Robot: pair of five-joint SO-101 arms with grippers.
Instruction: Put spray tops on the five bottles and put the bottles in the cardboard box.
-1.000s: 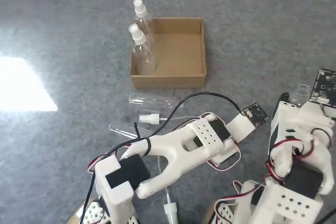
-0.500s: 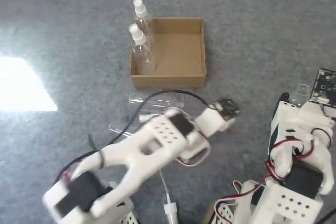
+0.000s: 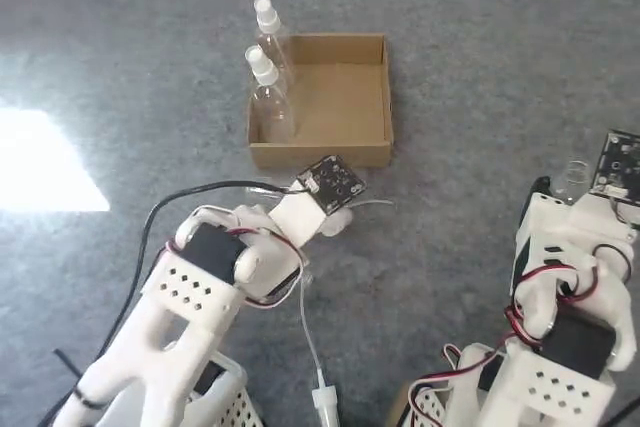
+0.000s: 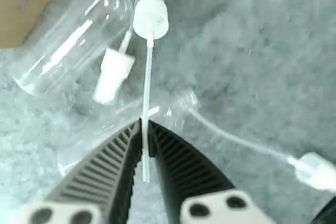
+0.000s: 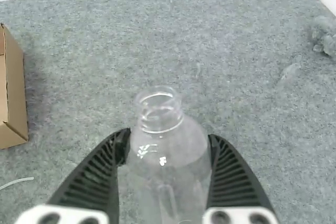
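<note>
Above grey carpet (image 3: 500, 67), left jaws pinch a spray top (image 4: 150, 17).

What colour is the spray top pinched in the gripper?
The spray top is white, its tube pale. Best seen in the left wrist view.

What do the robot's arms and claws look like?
The left arm and right arm are white plastic with rows of little holes, black motor blocks, and black and red cables. The left gripper and right gripper have black ribbed fingers on white bases.
</note>
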